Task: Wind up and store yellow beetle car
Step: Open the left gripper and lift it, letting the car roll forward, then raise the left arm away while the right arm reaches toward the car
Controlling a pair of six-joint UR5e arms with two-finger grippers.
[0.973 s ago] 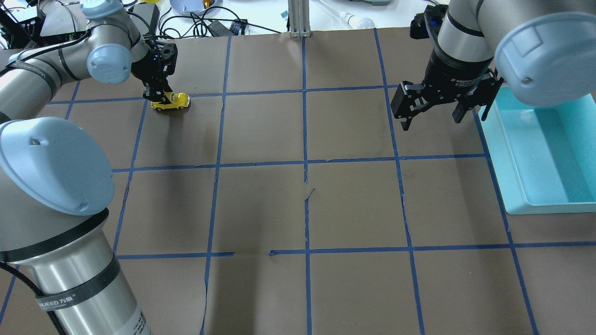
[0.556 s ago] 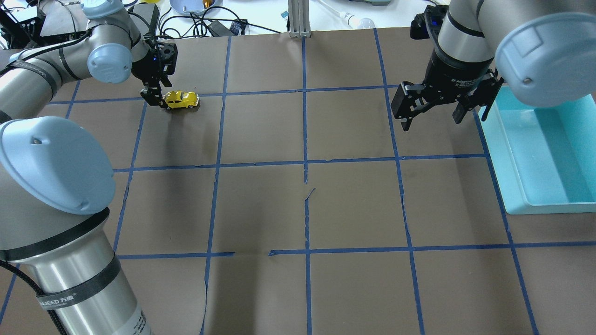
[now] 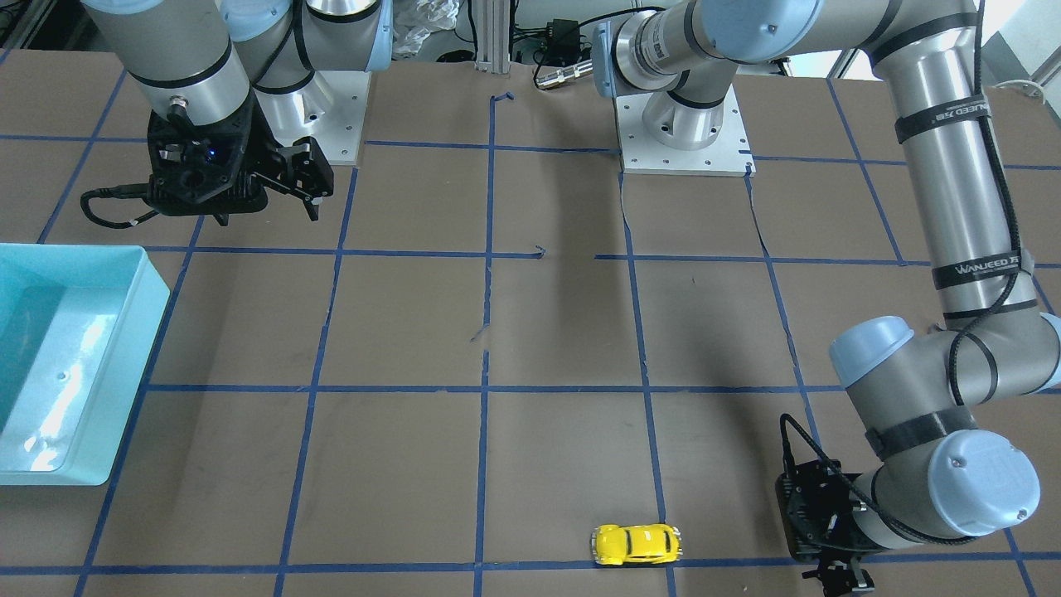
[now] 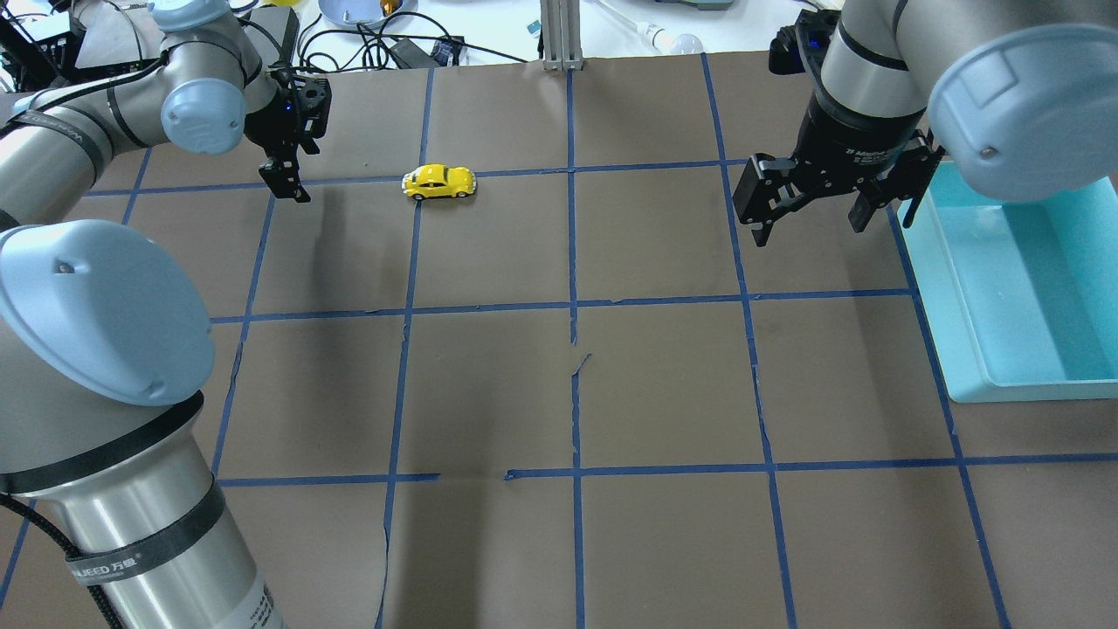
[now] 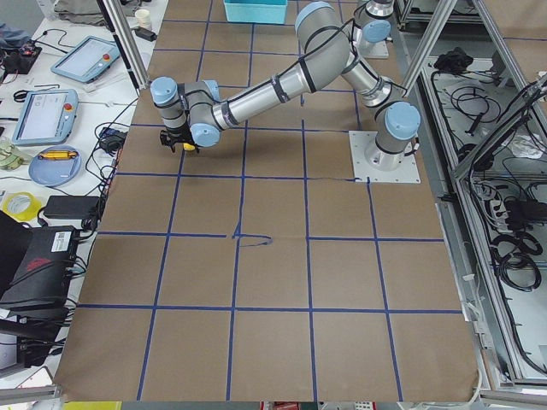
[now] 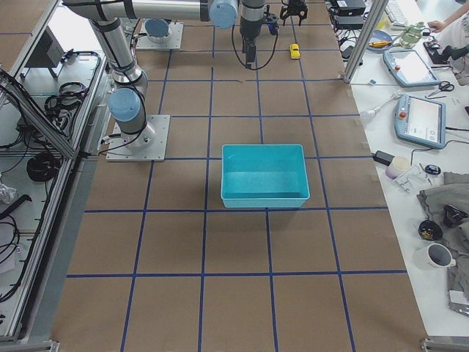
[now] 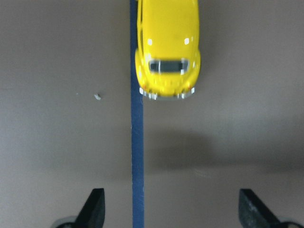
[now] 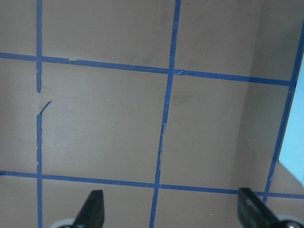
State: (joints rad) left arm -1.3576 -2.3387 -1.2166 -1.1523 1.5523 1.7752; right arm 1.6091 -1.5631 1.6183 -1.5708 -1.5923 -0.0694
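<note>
The left arm reaches across the brown, blue-taped table. The left gripper sits low near the table's edge, the yellow beetle car partly visible beside it. A teal bin stands at the far end.

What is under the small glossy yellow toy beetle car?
Brown paper table cover, and a blue tape line under one side. The yellow beetle car hides its own underside.

A brown table with blue squares
The table wears brown paper marked with blue tape lines — the yellow beetle car sits on one line, and a light blue bin rests at the right edge.
</note>
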